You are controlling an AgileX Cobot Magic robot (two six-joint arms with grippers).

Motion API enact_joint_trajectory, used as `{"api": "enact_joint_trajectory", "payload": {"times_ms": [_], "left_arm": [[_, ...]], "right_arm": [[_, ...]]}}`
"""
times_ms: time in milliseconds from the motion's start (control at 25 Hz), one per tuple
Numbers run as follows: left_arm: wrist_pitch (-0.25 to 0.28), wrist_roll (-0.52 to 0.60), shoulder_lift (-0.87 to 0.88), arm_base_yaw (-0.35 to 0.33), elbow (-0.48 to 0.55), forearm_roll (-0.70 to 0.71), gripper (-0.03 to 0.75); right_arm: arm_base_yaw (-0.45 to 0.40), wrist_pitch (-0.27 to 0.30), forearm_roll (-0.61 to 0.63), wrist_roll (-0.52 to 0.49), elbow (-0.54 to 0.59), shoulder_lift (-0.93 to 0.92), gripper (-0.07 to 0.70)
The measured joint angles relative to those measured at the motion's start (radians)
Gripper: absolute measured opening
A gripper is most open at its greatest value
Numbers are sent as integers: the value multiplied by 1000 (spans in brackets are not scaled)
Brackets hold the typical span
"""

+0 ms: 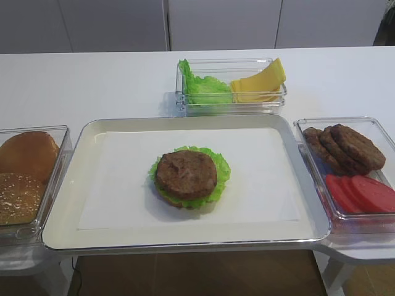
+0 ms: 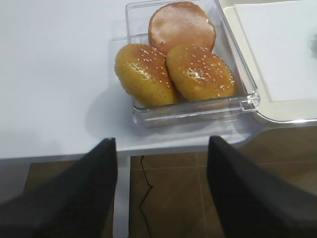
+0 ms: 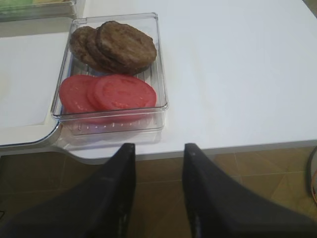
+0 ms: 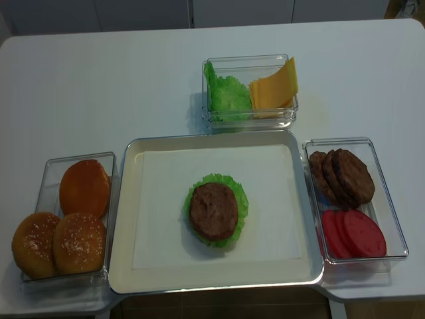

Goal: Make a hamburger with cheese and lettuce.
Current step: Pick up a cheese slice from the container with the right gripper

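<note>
Hamburger [image 4: 214, 212]: sitting mid-tray [image 4: 126, 266], patty over lettuce [image 4: 234, 186] over a thin bun base barely showing.

Cheese [image 4: 273, 86]: leaning in the clear box at the tabletop's far edge, beside spare lettuce; not yet added, by the look of it. A top bun [image 4: 84, 188] is waiting in the left-edge box.

Right gripper [image 3: 158, 158]: hanging off the tabletop's near edge, jaws parted, holding nothing.

Left gripper [image 2: 162, 148]: likewise, jaws standing wide, empty.

Both grippers are missing from the overhead views.
</note>
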Motion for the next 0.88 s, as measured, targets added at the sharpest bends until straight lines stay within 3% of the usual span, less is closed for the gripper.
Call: {"api": "enact_joint_trajectory", "payload": {"times_ms": [880], "left_arm": [[0,0,0,0,0,0,433]], "right_arm": [[0,0,0,0,0,0,266]]}}
